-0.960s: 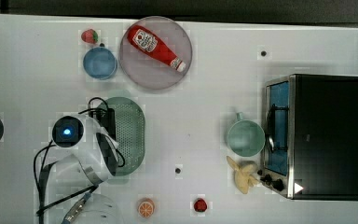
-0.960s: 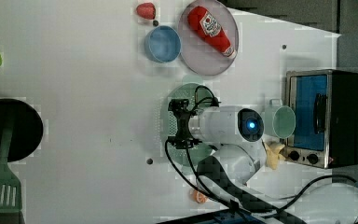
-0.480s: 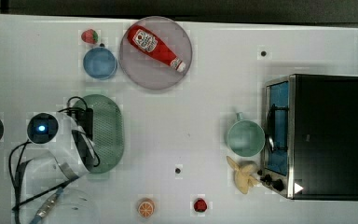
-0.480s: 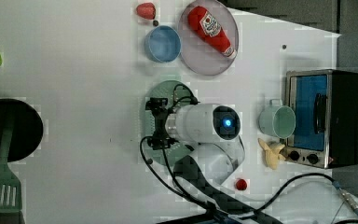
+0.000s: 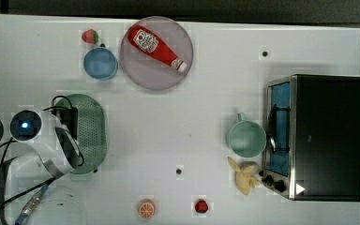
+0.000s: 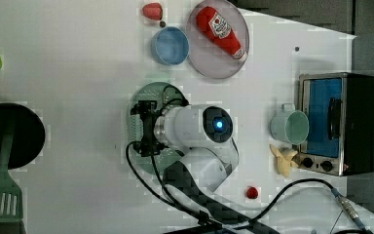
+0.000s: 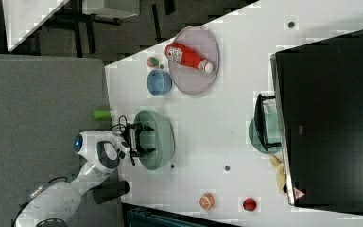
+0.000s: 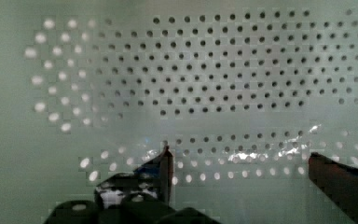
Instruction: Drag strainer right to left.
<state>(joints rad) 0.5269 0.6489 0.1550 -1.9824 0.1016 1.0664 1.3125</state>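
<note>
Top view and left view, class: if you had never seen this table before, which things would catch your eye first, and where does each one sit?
The white robot arm with its glowing blue light stands out first, bent over the mint-green strainer at the top view's left. Next comes the red ketchup bottle lying on the grey plate near the top edge, beside the blue bowl. At the top view's right sits the dark toaster oven, with a green mug against it.

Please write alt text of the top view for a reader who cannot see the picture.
A white robot arm reaches over a pale green strainer near the top view's left edge of a white table. Above it are a blue bowl and a ketchup bottle on a plate; a green mug and toaster oven stand at the right.
</note>
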